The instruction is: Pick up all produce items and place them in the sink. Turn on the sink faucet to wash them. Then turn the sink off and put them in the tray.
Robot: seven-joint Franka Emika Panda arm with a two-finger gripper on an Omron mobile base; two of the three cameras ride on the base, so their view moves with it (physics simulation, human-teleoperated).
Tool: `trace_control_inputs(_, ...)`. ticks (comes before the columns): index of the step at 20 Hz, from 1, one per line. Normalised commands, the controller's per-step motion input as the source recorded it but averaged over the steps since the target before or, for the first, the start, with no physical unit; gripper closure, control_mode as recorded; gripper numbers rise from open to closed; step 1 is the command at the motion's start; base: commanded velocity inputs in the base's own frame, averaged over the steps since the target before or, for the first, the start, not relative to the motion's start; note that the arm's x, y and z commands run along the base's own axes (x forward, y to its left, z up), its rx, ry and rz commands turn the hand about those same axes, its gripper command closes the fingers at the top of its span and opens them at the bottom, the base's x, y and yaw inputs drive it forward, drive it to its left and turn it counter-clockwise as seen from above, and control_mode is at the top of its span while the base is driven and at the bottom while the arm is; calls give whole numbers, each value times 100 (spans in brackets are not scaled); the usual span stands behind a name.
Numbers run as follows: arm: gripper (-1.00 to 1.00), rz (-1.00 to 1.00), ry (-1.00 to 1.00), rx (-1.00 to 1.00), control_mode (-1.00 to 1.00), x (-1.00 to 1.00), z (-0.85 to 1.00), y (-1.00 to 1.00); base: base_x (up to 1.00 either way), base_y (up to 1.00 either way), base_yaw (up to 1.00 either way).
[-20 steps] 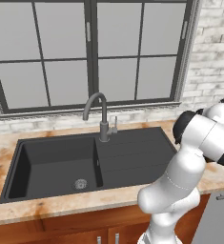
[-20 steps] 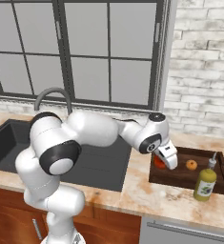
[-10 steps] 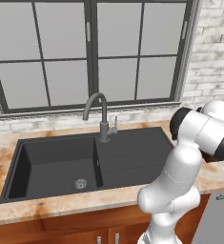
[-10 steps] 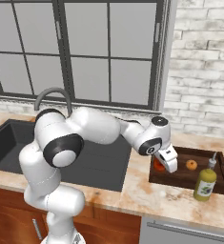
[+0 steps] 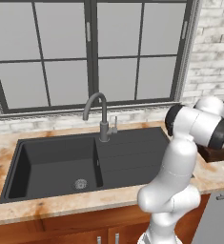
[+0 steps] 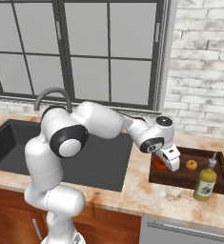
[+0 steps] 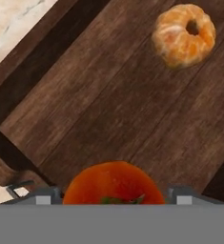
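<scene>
Lifting open gripper (image 6: 172,164) off tomato (image 7: 113,183) in tray (image 6: 180,177).

You've got the red tomato (image 7: 112,183) and the orange-tan ball (image 7: 184,35) both sitting apart in the dark wooden tray (image 6: 180,177), right of the empty black sink (image 5: 61,164) and its grey faucet (image 5: 100,114).

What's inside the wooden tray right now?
The tray holds a red tomato and an orange fruit. The gripper covers part of the tomato.
</scene>
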Motion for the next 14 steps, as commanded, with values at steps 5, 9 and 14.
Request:
trace_control_inputs(5, -100, 1, 0, 0, -100, 8, 10, -1, 0, 0, 0)
trace_control_inputs(9, -100, 0, 3, -3, -100, 4, 23, 0, 0, 0, 0)
trace_control_inputs(14, -100, 0, 0, -4, -100, 0, 38, 0, 0, 0, 0)
